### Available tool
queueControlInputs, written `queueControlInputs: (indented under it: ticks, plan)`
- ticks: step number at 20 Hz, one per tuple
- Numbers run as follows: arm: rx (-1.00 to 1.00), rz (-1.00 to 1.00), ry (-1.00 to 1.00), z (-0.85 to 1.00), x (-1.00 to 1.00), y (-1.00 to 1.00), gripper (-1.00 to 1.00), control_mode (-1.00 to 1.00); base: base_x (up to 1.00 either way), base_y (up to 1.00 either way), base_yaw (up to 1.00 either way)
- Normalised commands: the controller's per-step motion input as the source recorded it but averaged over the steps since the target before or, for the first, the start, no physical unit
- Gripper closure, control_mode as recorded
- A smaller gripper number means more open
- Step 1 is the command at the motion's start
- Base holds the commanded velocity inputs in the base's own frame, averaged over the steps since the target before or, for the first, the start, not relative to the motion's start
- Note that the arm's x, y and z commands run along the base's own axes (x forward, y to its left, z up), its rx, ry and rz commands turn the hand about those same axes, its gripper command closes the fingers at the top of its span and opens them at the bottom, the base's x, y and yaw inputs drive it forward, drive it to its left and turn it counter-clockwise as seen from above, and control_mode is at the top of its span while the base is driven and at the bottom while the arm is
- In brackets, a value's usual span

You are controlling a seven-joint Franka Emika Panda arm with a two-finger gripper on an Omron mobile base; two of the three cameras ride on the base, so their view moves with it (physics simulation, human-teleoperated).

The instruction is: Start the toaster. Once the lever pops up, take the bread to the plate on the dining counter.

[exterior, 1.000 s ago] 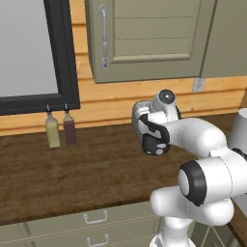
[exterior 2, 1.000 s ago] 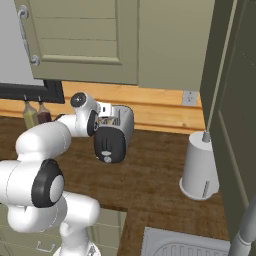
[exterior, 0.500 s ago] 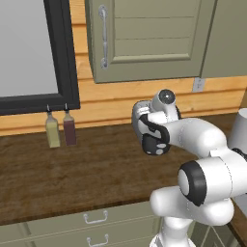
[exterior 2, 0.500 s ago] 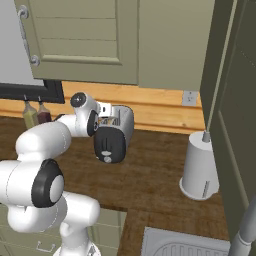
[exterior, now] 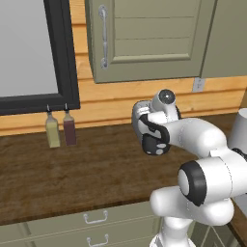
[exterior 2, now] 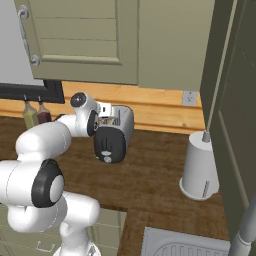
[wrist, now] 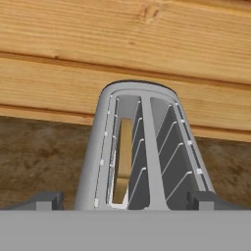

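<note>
Dark wood worktop (exterior: 58,169), handled drawers (exterior: 96,226) at 6 o'clock, olive wall cabinet (exterior: 144,38) at 12, black-framed window (exterior: 29,48) at 10, wood-plank backsplash (exterior 2: 160,107).

In the left base view your own forearm covers most of the toaster (exterior: 139,113); you see just its black front end and part of its silver body behind the gripper. From the right base, the lever (exterior 2: 105,145) is too small to tell its height in the slot. In the hand view, the gripper (wrist: 125,200) has both fingertips (wrist: 45,200) in view near the bottom edge, so you can see the jaw is wide open. The bread (wrist: 123,159) below it sits deep in the left slot, mostly hidden.
</note>
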Motion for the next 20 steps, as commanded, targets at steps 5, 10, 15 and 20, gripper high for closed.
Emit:
queueControlInputs:
  ticks: [5, 10, 15, 20]
  plan:
    - [0.00, 0.00, 0.00, 0.00, 0.00, 0.00, -1.00, -1.00, 0.00, 0.00, 0.00]
    - [0.00, 0.00, 0.00, 0.00, 0.00, 0.00, -1.00, -1.00, 0.00, 0.00, 0.00]
    - [0.00, 0.00, 0.00, 0.00, 0.00, 0.00, -1.00, -1.00, 0.00, 0.00, 0.00]
    - [0.00, 0.00, 0.00, 0.00, 0.00, 0.00, -1.00, -1.00, 0.00, 0.00, 0.00]
